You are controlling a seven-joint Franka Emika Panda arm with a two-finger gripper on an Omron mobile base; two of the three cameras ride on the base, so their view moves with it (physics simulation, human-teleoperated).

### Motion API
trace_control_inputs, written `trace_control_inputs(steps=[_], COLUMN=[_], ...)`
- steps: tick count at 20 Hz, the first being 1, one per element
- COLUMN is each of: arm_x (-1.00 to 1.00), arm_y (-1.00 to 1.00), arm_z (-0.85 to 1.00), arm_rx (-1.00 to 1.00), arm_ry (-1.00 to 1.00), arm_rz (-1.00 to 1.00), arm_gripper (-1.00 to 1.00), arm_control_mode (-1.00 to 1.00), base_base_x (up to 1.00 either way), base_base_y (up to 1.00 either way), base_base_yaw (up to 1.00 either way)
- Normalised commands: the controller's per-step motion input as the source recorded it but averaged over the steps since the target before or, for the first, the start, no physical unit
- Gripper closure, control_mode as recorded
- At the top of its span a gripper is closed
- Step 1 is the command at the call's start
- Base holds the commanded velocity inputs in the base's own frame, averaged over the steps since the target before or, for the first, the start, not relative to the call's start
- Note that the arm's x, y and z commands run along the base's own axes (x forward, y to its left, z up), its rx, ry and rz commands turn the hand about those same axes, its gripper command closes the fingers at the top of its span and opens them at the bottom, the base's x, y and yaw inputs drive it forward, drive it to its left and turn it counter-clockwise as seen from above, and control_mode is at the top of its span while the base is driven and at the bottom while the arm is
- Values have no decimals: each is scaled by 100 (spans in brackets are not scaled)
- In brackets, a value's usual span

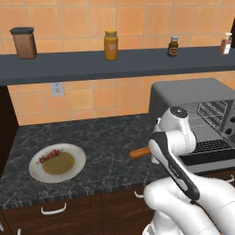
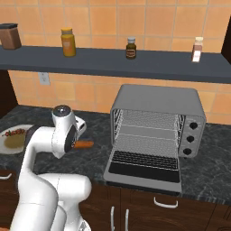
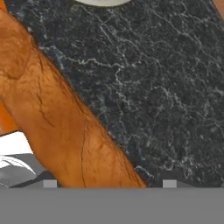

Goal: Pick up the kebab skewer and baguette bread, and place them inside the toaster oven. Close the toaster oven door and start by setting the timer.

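The jaws stand spread, one tip on either side of the bread point(image 3: 65, 118), and as far as the hand view shows they are pinching it. The bread is already in the hand, so the coming move is to carry it to the toaster oven. In the hand view its long axis crosses on a slant, from the upper corner down to the middle of the lower edge, not square to the line between the two tips. I judge that the loaf is already caught, on a skew, and now needs carrying to the oven. From the base cameras the bread point(image 1: 139, 152) is held up off the bench point(image 1: 105, 133), about midway between back wall and front edge, its length running roughly along the bench with one end poking out from behind the arm. Towards the left end of the bench sits the plate point(image 1: 79, 155), well apart from the bread, with the skewer point(image 1: 49, 156) lying on it. At the right end stands the toaster oven point(image 2: 158, 97), its door point(image 2: 144, 170) dropped flat towards the front edge and the racks bare.
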Motion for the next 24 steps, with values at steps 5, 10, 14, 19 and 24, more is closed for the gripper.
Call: trace_control_inputs(steps=[5, 10, 14, 19, 24], arm_x=[0, 0, 0, 23, 52], arm_y=[-100, -100, -100, -91, -46], arm_z=[26, 23, 38, 44, 12], arm_rx=[2, 0, 2, 8, 8], arm_ry=[0, 0, 0, 0, -3], arm_rz=[5, 1, 0, 0, 3], arm_gripper=[100, 100, 100, 100, 100], arm_control_mode=[-100, -100, -100, -100, -100], base_base_x=[0, 0, 0, 0, 0], base_base_y=[0, 0, 0, 0, 0], base_base_yaw=[0, 0, 0, 0, 0])
